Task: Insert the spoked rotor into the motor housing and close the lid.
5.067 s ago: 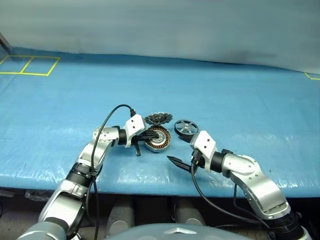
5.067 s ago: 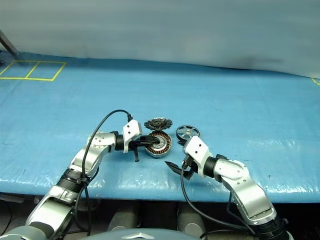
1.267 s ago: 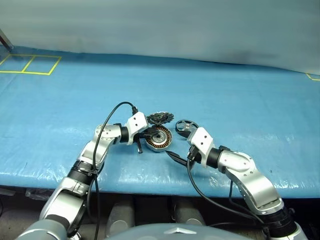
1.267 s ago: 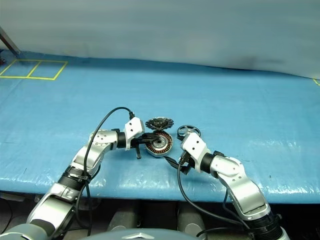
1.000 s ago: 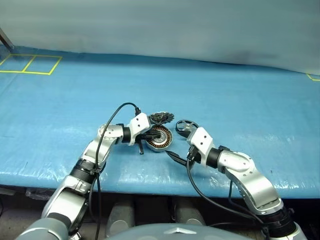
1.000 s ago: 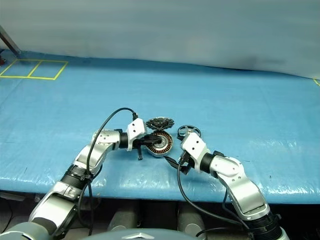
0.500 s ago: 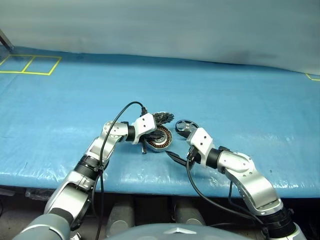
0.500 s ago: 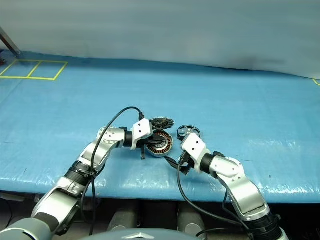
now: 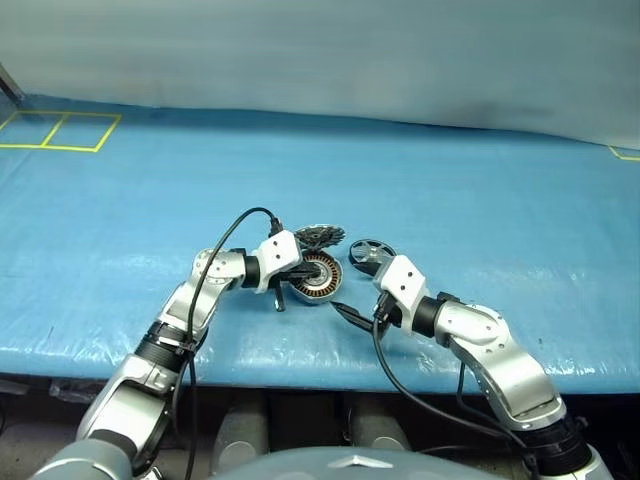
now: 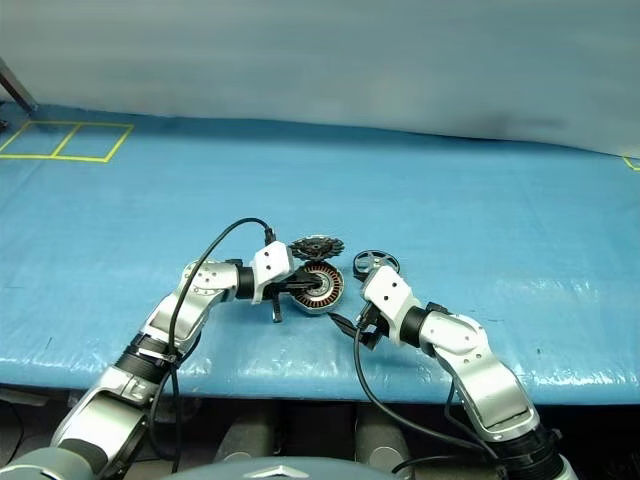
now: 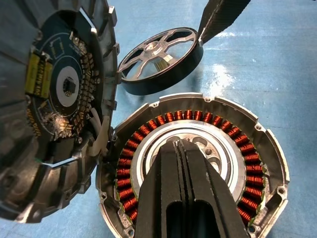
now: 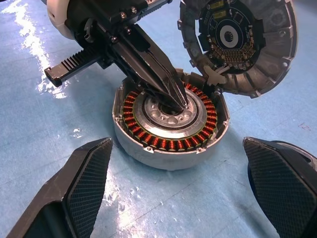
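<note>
Left tool, two black fingers pressed together, nothing held. Tips rest at the silver centre of the motor housing, a small round silver metal puck ringed inside with copper-coloured windings, sitting on the blue plastic-covered tabletop just left of frame centre in the head views.

Lid, round disc hinged to the puck's far edge, stands swung open. Dark inner face with circuit board and toothed rim faces the housing.

Spoked rotor, small black ring with silver spokes and shiny hub, lies on the tabletop just right of the housing, apart from it. In the left wrist view it sits beyond the housing, a black fingertip of the other tool near its rim.

Right tool, right of centre, fingers spread wide apart, empty. Housing lies ahead of the gap between them; no contact seen.

Against half a second ago: left arm's wrist has drawn back slightly toward the left of the frame. Housing, lid, rotor and right tool unchanged.
</note>
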Controlling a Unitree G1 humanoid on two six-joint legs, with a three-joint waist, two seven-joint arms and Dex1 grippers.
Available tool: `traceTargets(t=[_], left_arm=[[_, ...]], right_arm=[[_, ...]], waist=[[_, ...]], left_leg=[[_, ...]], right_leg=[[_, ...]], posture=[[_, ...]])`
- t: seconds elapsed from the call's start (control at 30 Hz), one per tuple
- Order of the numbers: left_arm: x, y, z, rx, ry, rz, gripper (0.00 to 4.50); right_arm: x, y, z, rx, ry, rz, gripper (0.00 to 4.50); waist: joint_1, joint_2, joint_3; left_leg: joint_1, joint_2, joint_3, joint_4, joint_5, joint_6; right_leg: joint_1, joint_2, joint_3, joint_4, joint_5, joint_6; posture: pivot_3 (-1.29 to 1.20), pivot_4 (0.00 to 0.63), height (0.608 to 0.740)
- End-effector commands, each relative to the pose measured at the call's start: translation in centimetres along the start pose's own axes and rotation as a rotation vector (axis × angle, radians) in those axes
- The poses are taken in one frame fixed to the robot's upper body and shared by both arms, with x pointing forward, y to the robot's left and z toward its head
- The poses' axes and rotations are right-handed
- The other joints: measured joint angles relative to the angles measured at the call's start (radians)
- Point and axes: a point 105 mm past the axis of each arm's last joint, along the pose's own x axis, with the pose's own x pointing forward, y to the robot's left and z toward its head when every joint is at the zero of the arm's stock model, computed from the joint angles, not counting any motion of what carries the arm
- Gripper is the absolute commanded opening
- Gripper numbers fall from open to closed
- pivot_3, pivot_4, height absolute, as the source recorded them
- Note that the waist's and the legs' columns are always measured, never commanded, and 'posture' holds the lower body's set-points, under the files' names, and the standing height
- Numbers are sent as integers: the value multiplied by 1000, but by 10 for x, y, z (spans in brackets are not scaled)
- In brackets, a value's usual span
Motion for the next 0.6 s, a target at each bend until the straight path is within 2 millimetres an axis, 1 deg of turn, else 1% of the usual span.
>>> traceTargets(t=[0.03,0.07,0.17,0.27,0.33,0.4,0.5,0.6], left_arm=[[-8,5,-3,-44,-34,47,36],[-9,7,1,-51,-57,60,36],[-23,15,22,-111,-197,112,36],[-33,13,30,-137,-251,103,36],[-38,9,29,-147,-251,94,36],[-42,7,22,-153,-226,98,36],[-46,1,15,-173,-205,97,36],[-48,-4,11,-188,-200,92,36]], right_arm=[[-1,-4,8,-31,-31,-10,4500],[-1,-4,8,-31,-32,-10,4500],[0,-4,9,-29,-36,-9,4500],[0,-8,11,-23,-49,-34,4500],[-1,-13,12,-17,-61,-62,4500],[-1,-19,14,-8,-74,-99,4500],[-3,-33,14,14,-80,-182,4500],[-5,-47,13,73,-94,-260,4500]], waist=[[-1,0,0],[-1,0,0],[0,0,0],[2,0,1],[2,0,1],[2,0,1],[1,0,1],[1,0,1]], left_leg=[[0,0,0,0,0,0],[0,0,0,0,0,0],[-1,0,0,-1,0,0],[-2,0,0,-1,0,0],[-2,0,0,-1,0,0],[-2,0,0,-1,0,0],[-1,0,0,-1,0,0],[-1,0,0,0,0,0]], right_leg=[[0,0,0,0,0,0],[0,0,0,0,0,0],[-1,0,0,0,0,0],[-2,0,0,0,0,0],[-2,0,0,-1,0,0],[-2,0,0,-1,0,0],[-2,0,0,0,0,0],[-2,0,0,0,0,0]], posture=[[0,150,740],[0,150,740],[0,150,740],[0,150,740],[0,150,740],[0,150,740],[0,150,740],[0,150,740]])
